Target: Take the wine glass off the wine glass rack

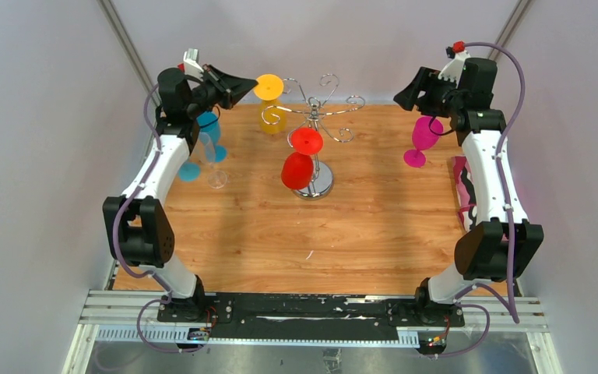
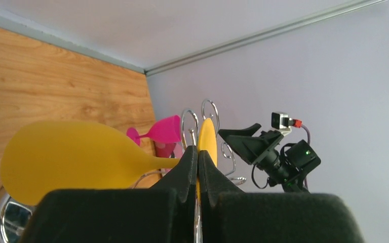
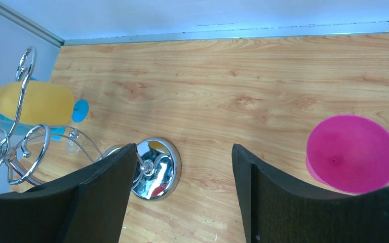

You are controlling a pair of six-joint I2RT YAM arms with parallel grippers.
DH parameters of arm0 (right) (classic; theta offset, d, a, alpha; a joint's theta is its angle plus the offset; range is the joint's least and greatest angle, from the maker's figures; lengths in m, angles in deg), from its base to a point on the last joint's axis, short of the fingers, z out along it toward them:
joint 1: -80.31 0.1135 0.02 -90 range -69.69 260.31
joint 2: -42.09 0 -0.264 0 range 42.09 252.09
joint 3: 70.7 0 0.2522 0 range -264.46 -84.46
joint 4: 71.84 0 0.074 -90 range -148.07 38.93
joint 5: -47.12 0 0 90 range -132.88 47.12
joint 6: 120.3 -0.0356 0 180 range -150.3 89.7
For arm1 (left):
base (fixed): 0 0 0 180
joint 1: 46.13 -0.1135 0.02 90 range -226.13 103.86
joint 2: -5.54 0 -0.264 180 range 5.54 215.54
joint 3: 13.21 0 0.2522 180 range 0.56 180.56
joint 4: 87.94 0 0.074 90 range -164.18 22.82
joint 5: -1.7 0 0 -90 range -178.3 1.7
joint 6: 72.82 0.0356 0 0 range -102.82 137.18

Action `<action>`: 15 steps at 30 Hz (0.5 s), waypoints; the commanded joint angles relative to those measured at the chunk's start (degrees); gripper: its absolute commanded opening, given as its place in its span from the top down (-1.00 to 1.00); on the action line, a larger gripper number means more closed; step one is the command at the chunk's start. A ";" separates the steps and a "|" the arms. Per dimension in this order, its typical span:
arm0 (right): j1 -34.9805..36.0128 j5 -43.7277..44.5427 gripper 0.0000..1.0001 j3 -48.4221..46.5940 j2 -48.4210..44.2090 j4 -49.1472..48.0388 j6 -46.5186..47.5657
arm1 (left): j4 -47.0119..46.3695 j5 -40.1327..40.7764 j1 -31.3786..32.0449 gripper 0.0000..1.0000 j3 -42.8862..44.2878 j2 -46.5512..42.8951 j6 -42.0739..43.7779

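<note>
Since the left fingers [image 2: 188,169] are seen pressed shut on the thin stem of the yellow wine glass [image 2: 76,157], right next to its foot, the grasp is judged done and lift-off is the step in hand. The glass is held at the left outer side of the wine glass rack [image 1: 317,117], bowl hanging down, foot level with the curled arms. Whether the foot rests on the wire or is clear of it cannot be told from any view.

Next move, as judged: the stem is to be slid outward, away from the rack's pole, until the foot is past the curl, and only then lowered to the desk [image 1: 374,234]. The pull should be kept level, since a tilt could hook the foot on the wire and drag the rack over.

The right fingers [image 3: 109,177] are spread wide with nothing held, right of the rack, above the pink glass [image 3: 352,152].

View differences:
- Grip contact on the stem is shown only by the left wrist view. In the top view it is hidden by the glass's foot.
- The red glass [image 1: 299,160] hung on the rack's near side is given by the top view alone.
- The blue glass [image 1: 209,128] and clear glass [image 1: 218,181], standing left of the rack, are plain in the top view and only slivers in the right wrist view.
- The rack's mirrored base is best shown by the right wrist view.
</note>
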 commanded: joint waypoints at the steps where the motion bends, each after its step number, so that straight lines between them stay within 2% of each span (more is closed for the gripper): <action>1: 0.35 -1.10 -0.48 0.79 -1.32 -1.28 -0.68 | 0.83 1.31 -0.27 1.00 6.16 2.41 1.32; 10: 0.35 -1.54 -0.47 1.90 -1.49 -2.62 -1.36 | 0.68 3.59 -0.23 1.00 23.35 6.31 -1.00; 15: 0.35 -3.30 -0.48 3.46 -1.91 -5.52 -2.88 | -4.40 2.35 0.44 1.00 24.51 0.35 -2.91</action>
